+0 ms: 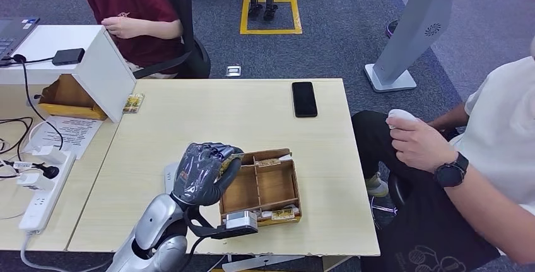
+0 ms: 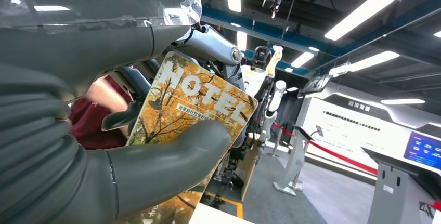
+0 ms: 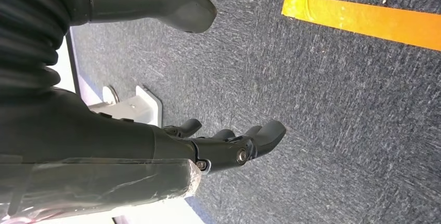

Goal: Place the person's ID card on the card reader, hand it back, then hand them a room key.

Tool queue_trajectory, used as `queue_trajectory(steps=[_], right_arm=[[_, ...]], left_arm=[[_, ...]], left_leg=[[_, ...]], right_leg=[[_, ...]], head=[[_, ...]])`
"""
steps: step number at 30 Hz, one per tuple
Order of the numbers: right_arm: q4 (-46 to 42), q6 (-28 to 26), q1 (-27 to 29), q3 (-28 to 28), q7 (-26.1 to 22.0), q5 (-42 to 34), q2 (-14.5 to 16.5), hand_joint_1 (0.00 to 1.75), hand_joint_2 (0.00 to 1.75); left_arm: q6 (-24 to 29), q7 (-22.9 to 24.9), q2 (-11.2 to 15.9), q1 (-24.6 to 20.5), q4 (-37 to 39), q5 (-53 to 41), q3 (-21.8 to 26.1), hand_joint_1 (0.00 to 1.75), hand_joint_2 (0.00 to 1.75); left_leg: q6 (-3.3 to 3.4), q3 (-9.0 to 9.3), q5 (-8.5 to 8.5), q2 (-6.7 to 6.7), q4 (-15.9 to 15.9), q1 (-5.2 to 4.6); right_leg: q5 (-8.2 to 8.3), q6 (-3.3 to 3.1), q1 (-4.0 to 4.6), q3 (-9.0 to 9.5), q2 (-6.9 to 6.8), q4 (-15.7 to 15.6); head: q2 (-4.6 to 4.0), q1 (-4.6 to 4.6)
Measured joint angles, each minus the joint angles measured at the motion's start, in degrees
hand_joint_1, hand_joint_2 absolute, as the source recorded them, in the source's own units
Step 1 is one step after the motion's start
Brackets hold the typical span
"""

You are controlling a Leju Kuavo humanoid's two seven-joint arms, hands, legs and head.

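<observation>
My left hand (image 1: 203,172) hovers over the left end of the wooden card tray (image 1: 272,190) near the table's front edge. It pinches a room key card (image 2: 193,110) printed with yellow autumn trees and the word HOTEL, held between thumb and fingers. A sliver of that card (image 1: 225,165) shows under the fingers in the head view. More cards (image 1: 269,161) stand in the tray's far slot. My right hand (image 3: 229,143) hangs beside my body over the carpet, fingers loosely apart, holding nothing. A black phone-like slab (image 1: 305,99) lies at the table's far edge.
A person in a white shirt (image 1: 498,152) sits at the right, one hand (image 1: 416,142) raised with a white object. Another person in dark red (image 1: 135,13) sits at the far left. A white box stand (image 1: 101,64), power strip (image 1: 44,190) and cables occupy the left table.
</observation>
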Motion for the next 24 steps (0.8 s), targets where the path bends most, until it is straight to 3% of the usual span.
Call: queue_trajectory(steps=[11,15,19,24], right_arm=[[0.0,0.1,-0.1,-0.1,0.1,0.8,0.1,0.0,1.75],[0.0,0.5,-0.8,0.0,0.7,2.3,0.2,0.0,1.75],[-0.1,0.8,-1.6,0.2,1.5,3.3,0.3,0.0,1.75],[-0.2,0.8,-1.7,0.3,1.7,3.6,0.3,0.0,1.75]], left_arm=[[-0.4,2.6,0.4,-1.7,0.4,1.4,0.6,1.75,1.75],[-2.4,6.5,0.2,-7.2,5.5,2.7,4.4,1.75,1.75],[-2.8,10.2,0.1,-14.9,16.7,0.8,10.1,1.75,1.75],[-1.6,10.8,0.1,-20.9,27.8,0.3,16.7,1.75,1.75]], left_leg=[[0.0,0.0,0.0,0.0,0.0,0.0],[-0.02,0.0,0.08,0.0,0.0,0.01],[-0.06,-0.01,0.25,0.02,0.0,0.02],[-0.09,-0.03,0.28,0.02,0.0,0.03]], right_leg=[[0.0,0.0,0.0,-0.01,-0.01,0.0],[0.07,-0.01,0.01,-0.01,-0.01,0.0],[0.21,-0.04,0.02,-0.04,0.01,0.0],[0.24,-0.05,0.02,-0.07,0.06,0.1]], head=[[0.0,0.01],[0.0,-0.01],[0.0,0.0],[0.0,-0.01]])
